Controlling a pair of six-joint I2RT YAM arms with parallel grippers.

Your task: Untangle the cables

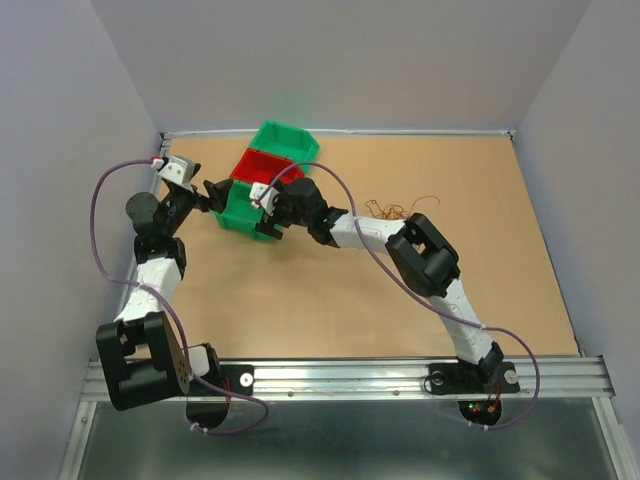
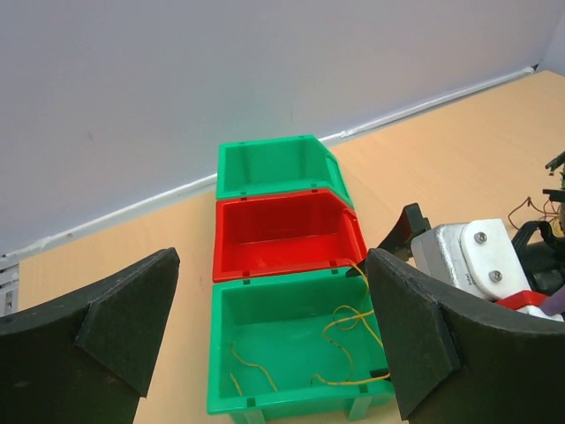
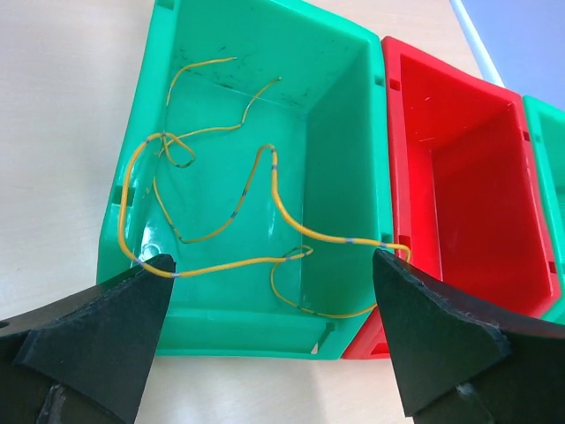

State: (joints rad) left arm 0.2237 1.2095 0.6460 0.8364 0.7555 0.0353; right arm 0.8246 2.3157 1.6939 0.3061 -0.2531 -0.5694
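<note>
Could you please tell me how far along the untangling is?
Done: several yellow wires lie in the near green bin. In hand: nothing; both the right gripper and left gripper are open by the bins. Left: a tangled clump on the table; the red bin looks empty.

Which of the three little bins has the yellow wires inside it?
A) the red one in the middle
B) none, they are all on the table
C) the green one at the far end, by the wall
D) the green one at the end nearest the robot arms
D: the yellow wires lie looped on the floor of the green end bin nearest the arms, next to the red bin.
</note>
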